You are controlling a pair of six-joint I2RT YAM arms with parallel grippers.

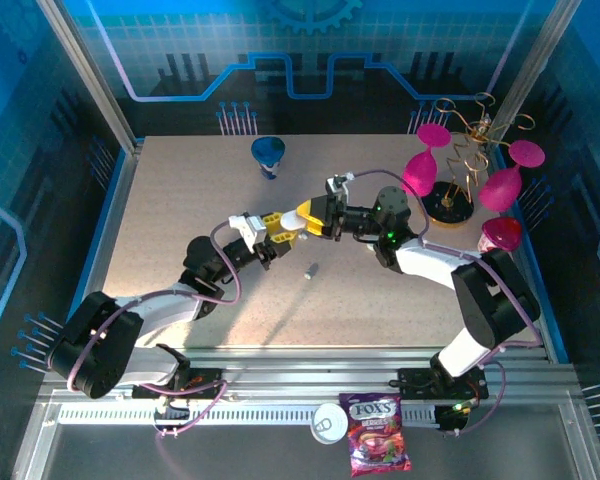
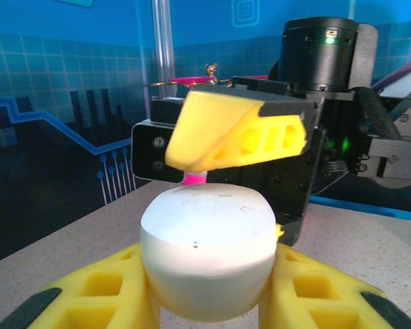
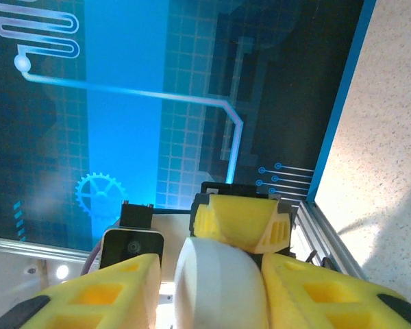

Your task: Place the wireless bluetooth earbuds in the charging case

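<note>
Top external view: we see both arms meeting over the middle of the bench [image 1: 180,200]. The left gripper [image 1: 285,228] pinches the white charging case [image 1: 307,212], and the right gripper [image 1: 325,216] comes at it from the right of the frame. A tiny pale piece, which we take for an earbud [image 1: 309,269], lies alone on the bench just below that meeting point, well apart from both grippers. If the case falls, we judge it could land near the earbud and knock it away.

Left wrist view: at the bottom of the frame the left gripper [image 2: 207,281] clamps only the lower half of the case [image 2: 205,240], whose surface is smooth and rounded. One finger [image 2: 236,137] of the right gripper hangs just above its top, with a sliver of gap. We cannot see a raised lid. A push from above could roll the case out of so shallow a hold.

Right wrist view: the right gripper [image 3: 216,277] has a jaw close on either side of the case, but we cannot tell whether they press on it. An off-centre squeeze, or two arms pulling unevenly, could twist the case loose. Gripping across the lid seam would hold the case closed, so no earbud could be inserted.
</note>
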